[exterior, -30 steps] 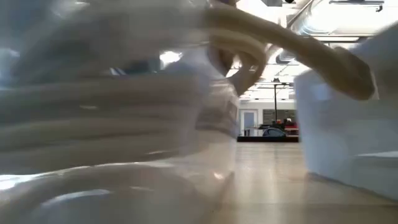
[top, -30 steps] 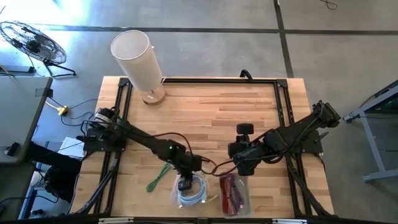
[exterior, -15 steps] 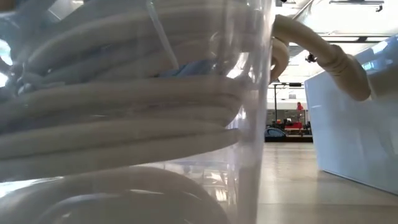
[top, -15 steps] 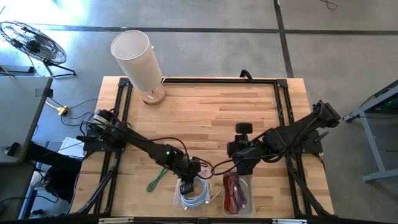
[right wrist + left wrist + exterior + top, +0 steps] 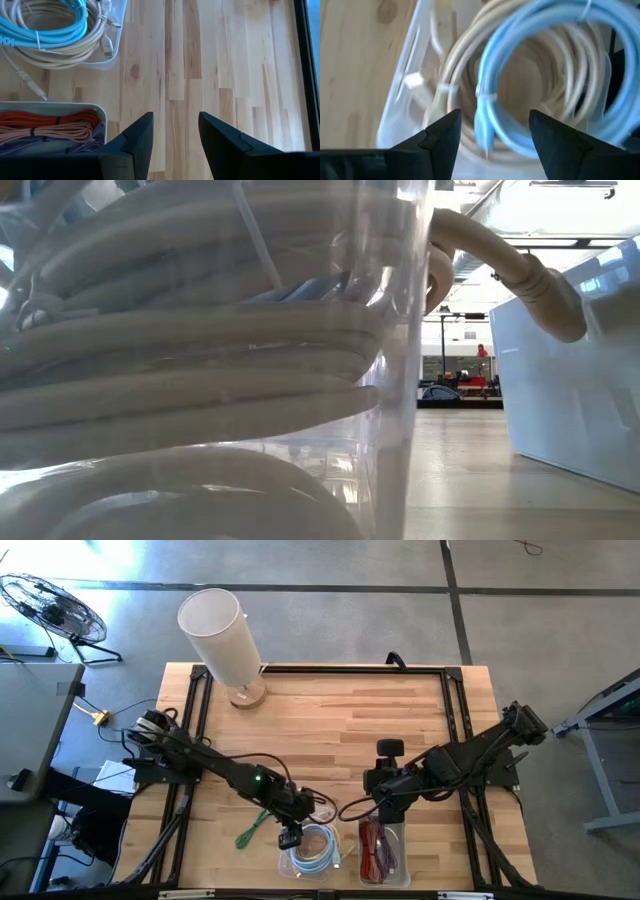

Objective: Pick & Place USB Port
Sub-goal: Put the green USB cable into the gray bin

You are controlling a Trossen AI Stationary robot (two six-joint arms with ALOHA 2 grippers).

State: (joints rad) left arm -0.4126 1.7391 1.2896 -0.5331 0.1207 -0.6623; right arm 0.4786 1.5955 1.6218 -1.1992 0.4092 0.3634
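Lamp (image 5: 52,608) — white cylinder (image 5: 220,635)

Clear bin (image 5: 400,360) of coiled cables (image 5: 180,350) blocks most of the low view

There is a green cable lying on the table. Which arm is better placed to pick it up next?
The left arm, probably. Its hand is open, empty and close beside the green cable. The right hand is farther away, above the box of red cables.
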